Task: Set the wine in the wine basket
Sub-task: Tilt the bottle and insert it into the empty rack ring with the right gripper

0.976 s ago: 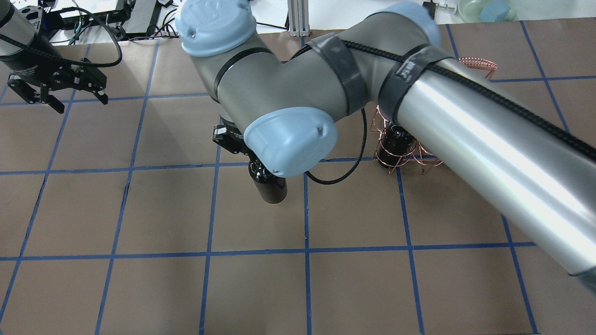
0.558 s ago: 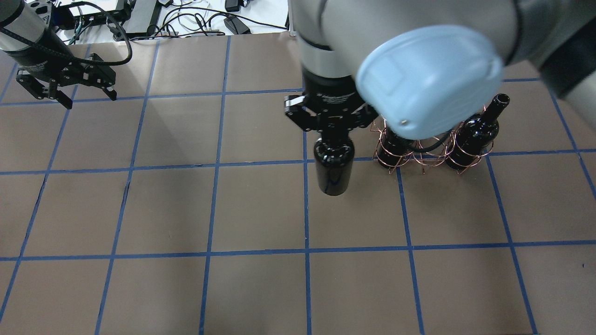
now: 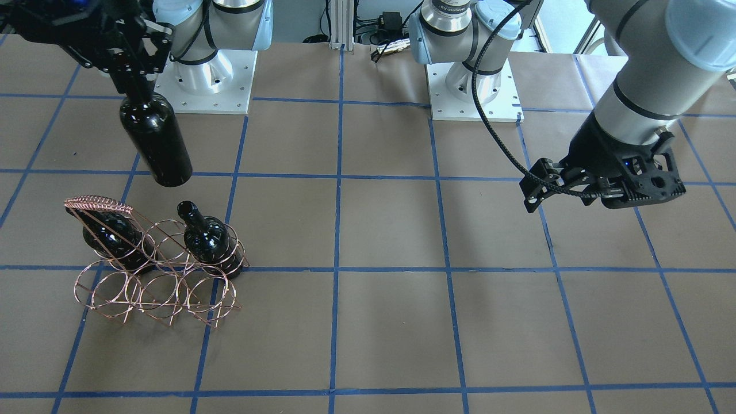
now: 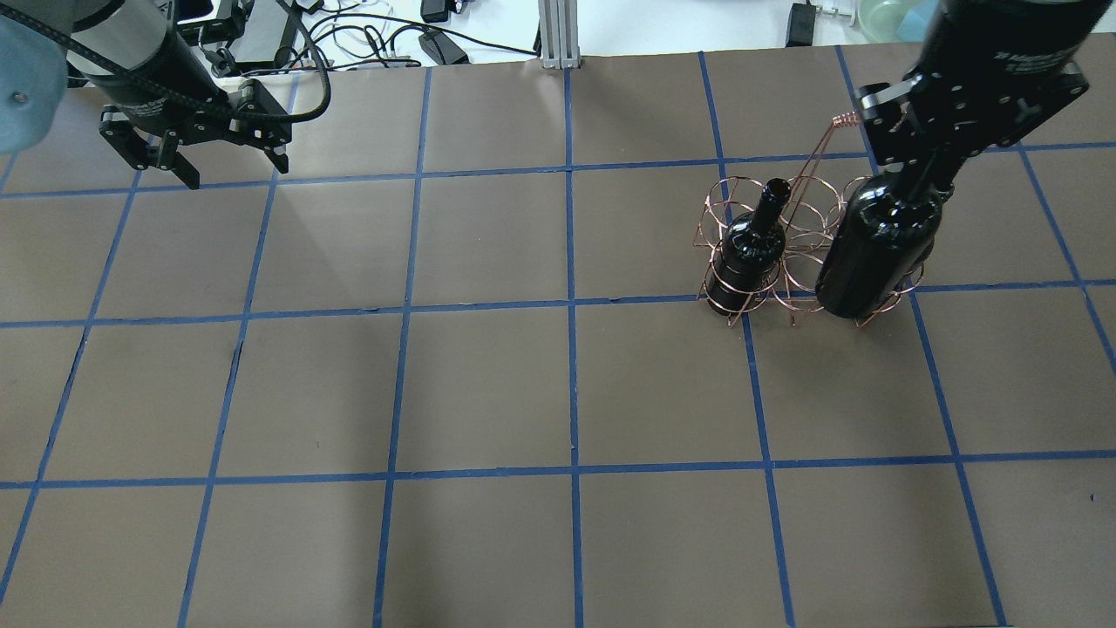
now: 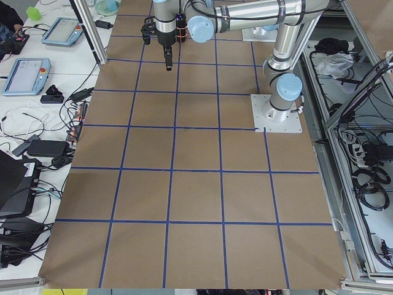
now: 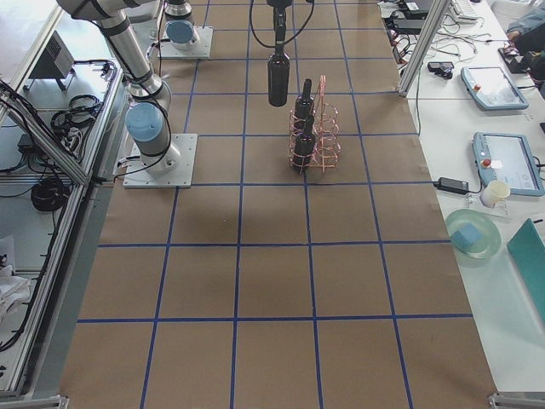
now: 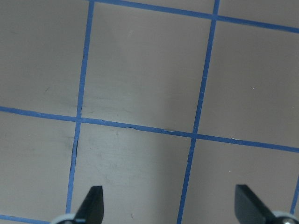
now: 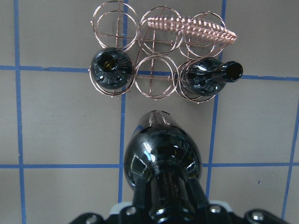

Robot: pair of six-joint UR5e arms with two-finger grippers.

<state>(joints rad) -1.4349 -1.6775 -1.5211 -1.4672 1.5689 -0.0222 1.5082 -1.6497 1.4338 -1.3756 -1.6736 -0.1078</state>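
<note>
My right gripper (image 4: 931,144) is shut on the neck of a glossy black wine bottle (image 4: 879,249) and holds it upright above the table. In the right wrist view this bottle (image 8: 161,161) hangs just on my side of the copper wire basket (image 8: 159,88), apart from it. Two alike bottles (image 8: 110,70) (image 8: 208,77) stand in the end rings of the basket's near row; the ring between them and the far row are empty. In the front view the held bottle (image 3: 155,141) is behind the basket (image 3: 155,290). My left gripper (image 4: 235,172) is open and empty, far off.
The table (image 4: 488,392) is brown paper with a grid of blue tape. Cables and boxes (image 4: 384,26) lie beyond its far edge. The basket's coiled handle (image 3: 98,204) rises from its middle. Both arm bases (image 3: 471,75) stand on my side.
My right arm has carried the bottle to the right, from mid-table to the basket. My left gripper has shifted a little to the right and stays open.
</note>
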